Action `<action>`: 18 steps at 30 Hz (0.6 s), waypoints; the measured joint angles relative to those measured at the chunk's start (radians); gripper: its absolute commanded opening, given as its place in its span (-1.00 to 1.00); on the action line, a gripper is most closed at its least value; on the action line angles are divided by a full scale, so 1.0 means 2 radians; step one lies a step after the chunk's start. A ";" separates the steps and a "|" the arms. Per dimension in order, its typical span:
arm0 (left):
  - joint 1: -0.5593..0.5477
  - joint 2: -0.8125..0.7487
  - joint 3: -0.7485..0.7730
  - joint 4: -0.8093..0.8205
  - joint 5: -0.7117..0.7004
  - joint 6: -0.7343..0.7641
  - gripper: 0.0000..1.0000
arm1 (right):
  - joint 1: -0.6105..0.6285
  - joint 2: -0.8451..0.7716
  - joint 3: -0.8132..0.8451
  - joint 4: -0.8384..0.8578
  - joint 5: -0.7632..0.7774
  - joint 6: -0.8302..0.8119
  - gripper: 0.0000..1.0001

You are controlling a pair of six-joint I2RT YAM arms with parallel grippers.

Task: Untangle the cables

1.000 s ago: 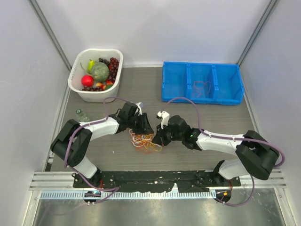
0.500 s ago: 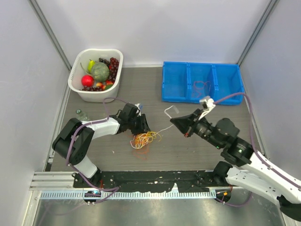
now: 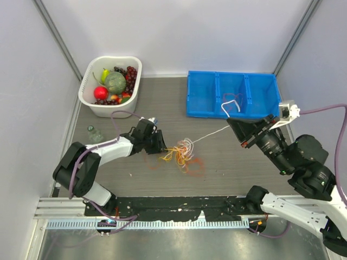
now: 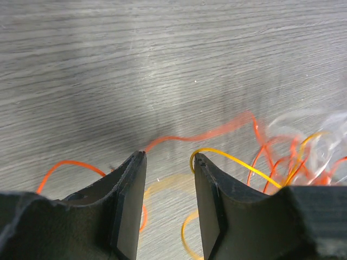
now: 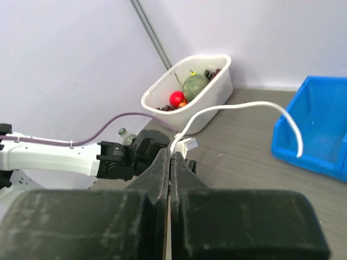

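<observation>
Cables (image 3: pixel 181 153) are bunched on the grey surface (image 3: pixel 135 181) in a loopy orange, yellow and white tangle. Right claw (image 5: pixel 170 154) is raised and pressed together on one white strand (image 5: pixel 244 104), stretched taut from the tangle. Left claw (image 4: pixel 168 158) is held apart, low, just beside the tangle.

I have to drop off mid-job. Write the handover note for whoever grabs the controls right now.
Left gripper: open, low over the table at the left edge of the tangle. An orange strand and a yellow strand lie at its fingertips, neither clamped.
Right gripper: shut on the white cable, raised near the front of the blue bin. The cable runs straight down to the tangle.
Done: white cable partly drawn out.
Left: free its far end, then separate the orange, red and yellow strands.
</observation>
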 measured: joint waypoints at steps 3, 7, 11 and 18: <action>0.001 -0.035 0.000 -0.023 -0.015 0.007 0.15 | 0.000 0.004 0.022 0.001 -0.004 -0.008 -0.99; 0.003 -0.103 0.000 -0.036 -0.011 0.025 0.58 | 0.000 0.025 0.024 0.021 -0.014 -0.009 -0.99; -0.012 -0.171 0.004 -0.031 0.012 0.049 0.77 | 0.000 0.053 0.003 0.040 -0.030 -0.005 -0.99; -0.184 -0.197 0.035 0.004 -0.062 0.136 0.76 | 0.000 0.072 -0.010 0.046 -0.047 0.005 -0.99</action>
